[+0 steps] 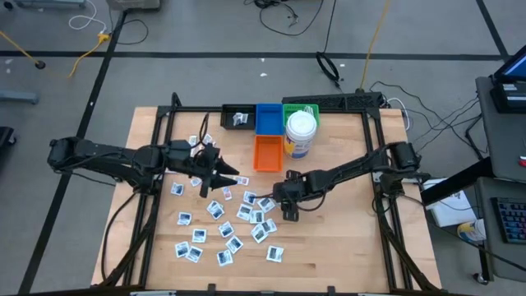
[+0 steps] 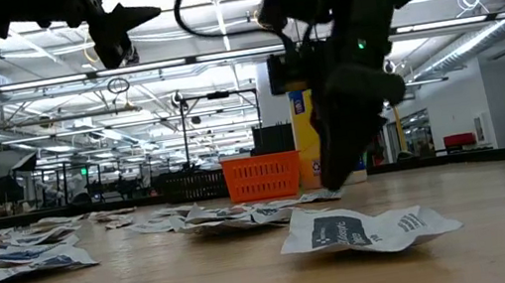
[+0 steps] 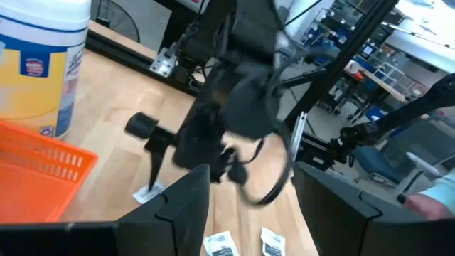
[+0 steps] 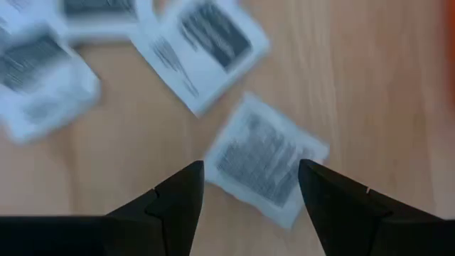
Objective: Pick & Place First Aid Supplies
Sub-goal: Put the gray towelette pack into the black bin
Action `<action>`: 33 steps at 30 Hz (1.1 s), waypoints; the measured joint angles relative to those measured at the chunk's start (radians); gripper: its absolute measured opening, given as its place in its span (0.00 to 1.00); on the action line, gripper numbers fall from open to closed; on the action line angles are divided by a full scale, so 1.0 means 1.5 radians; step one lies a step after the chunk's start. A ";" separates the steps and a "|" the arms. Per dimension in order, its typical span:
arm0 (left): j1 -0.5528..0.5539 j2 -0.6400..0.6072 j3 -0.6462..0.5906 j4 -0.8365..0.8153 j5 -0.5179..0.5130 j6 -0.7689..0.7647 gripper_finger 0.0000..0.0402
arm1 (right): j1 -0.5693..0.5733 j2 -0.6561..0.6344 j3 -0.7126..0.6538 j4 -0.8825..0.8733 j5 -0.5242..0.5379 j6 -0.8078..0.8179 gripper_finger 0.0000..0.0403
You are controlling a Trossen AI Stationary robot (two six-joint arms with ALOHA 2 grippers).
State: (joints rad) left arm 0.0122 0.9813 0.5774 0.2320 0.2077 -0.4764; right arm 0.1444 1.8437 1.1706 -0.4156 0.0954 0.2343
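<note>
Both arms are matte black, built of slim tubular links joined by chunkier rounded joint housings. Seen from above the wooden table (image 1: pixel 345 255), the left arm (image 1: pixel 107 158) and the right arm (image 1: pixel 353 170) each carry a black cable looped along their links. The right gripper (image 4: pixel 249 186) ends in two dark, wedge-shaped fingers (image 4: pixel 178 199) with flat inner faces. Small green lights glow on the right arm's wrist housing (image 2: pixel 359 45).
</note>
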 joint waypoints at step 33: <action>-0.020 0.000 0.000 0.002 -0.023 0.101 0.52 | 0.019 -0.132 0.000 0.229 -0.077 -0.012 0.01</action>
State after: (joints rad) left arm -0.0174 0.9813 0.5774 0.2347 0.1735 -0.3253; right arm 0.1722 1.6453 1.1702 -0.0723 -0.0198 0.2160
